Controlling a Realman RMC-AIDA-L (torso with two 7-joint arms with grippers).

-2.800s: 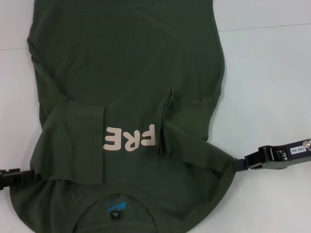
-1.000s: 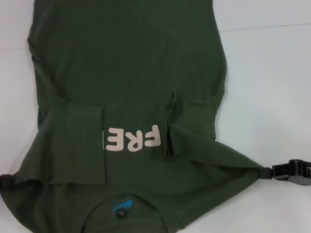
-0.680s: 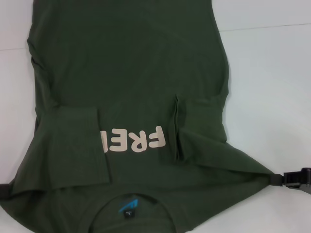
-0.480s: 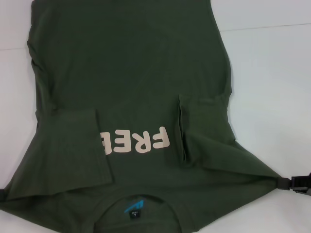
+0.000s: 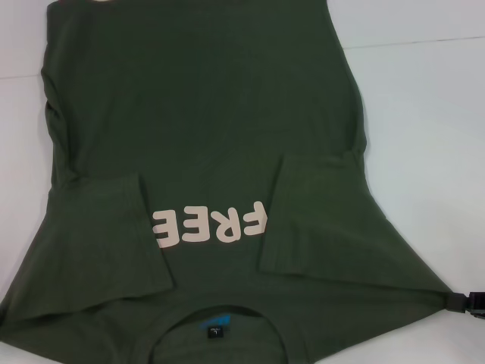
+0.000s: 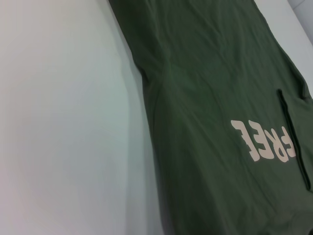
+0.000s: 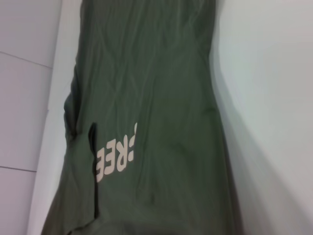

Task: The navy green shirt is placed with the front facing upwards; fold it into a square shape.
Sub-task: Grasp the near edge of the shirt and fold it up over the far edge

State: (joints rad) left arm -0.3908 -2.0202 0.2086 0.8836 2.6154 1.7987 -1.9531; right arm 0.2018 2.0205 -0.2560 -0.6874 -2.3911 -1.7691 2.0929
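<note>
The navy green shirt (image 5: 197, 114) lies front up on the white table, collar toward me, and its blue neck label (image 5: 216, 327) shows at the near edge. Pale letters "FREE" (image 5: 208, 226) read upside down on the chest. Both sleeves are folded inward over the body, one (image 5: 106, 227) on the left and one (image 5: 318, 220) on the right. My right gripper (image 5: 474, 303) sits at the far right edge, shut on the shirt's shoulder corner, which is drawn out to a point. My left gripper is out of view. Both wrist views show the shirt (image 6: 210, 98) (image 7: 156, 98) and no fingers.
Bare white table (image 5: 424, 152) flanks the shirt on the right, and a narrower strip (image 5: 19, 136) shows on the left. A seam line (image 5: 417, 42) crosses the table at the back right.
Both grippers moved outward and toward me, stretching the shoulders apart. The shirt slid nearer, the folded sleeves spread, and a fourth letter came into view. The left gripper left the frame.
</note>
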